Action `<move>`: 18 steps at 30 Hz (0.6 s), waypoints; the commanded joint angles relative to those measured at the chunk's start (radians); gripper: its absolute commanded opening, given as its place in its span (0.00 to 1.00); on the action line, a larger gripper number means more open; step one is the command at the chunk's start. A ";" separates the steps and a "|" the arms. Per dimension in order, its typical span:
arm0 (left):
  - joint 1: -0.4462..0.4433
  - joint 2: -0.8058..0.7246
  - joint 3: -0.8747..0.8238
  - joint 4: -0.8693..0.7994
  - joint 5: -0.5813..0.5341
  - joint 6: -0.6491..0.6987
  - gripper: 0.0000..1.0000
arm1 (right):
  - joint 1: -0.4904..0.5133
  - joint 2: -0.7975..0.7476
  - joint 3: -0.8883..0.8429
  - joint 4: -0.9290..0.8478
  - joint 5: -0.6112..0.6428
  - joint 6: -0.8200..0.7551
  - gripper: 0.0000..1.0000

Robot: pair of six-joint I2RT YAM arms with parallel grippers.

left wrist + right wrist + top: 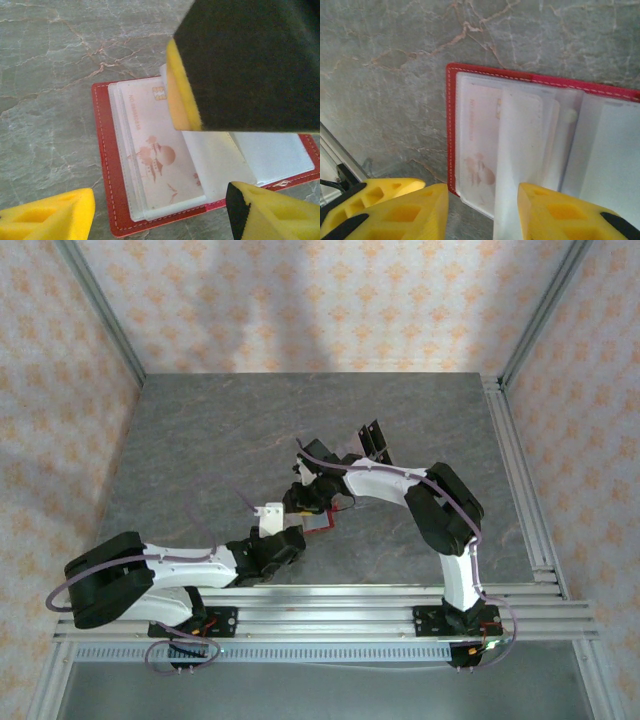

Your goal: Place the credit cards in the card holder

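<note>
Left fingers [55,217] straddle one card holder [102,150] holding one credit card [160,155].

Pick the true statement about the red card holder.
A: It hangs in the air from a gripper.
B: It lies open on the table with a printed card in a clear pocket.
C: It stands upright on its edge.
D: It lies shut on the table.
B: the card holder lies spread open on the table, and a card with a chip and reddish print sits inside its clear pocket.
</note>
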 commanded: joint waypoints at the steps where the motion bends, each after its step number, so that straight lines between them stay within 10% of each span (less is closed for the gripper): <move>1: -0.009 -0.001 -0.011 0.027 -0.027 0.003 0.71 | 0.008 0.019 0.039 -0.009 -0.015 0.005 0.41; 18: -0.021 -0.001 -0.059 0.150 0.007 0.046 0.70 | 0.009 0.035 0.047 -0.006 -0.024 0.008 0.41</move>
